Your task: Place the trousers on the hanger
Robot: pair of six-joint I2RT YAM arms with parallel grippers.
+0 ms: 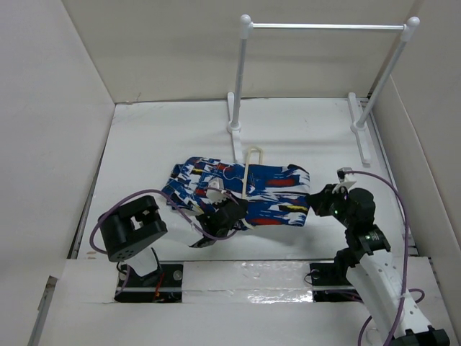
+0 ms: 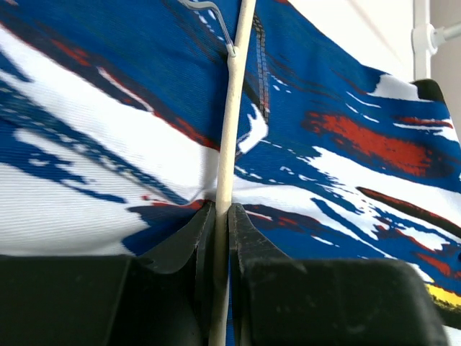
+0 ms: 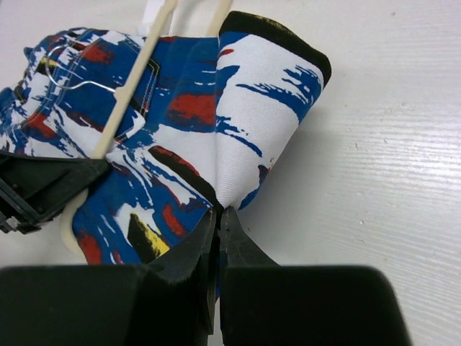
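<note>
Nearest the arm bases, the left end effector (image 2: 221,216) is clamped on the thin cream rod of the hanger (image 2: 227,130), with one jaw pressed to each side and the rod running up between them. To the right, the right end effector (image 3: 218,213) is pinched together on a folded edge of the trousers (image 1: 277,191), taking a small tuck of cloth about midway along the fold. The trousers lie bunched and folded on the white surface (image 1: 158,137) between the two arms. The hanger lies across them, its slim wire hook resting on the fabric. The cloth looks soft and limp and will likely sag and slide wherever it is unsupported, so a grip at a fold or hem seems wiser than one on a single loose layer. The hanger looks light and stiff but thin, so it may twist in a pinch, and holding it near a corner should steady it. Farthest back stands the garment rail (image 1: 324,27), its left foot close to the hanger and trousers.
</note>
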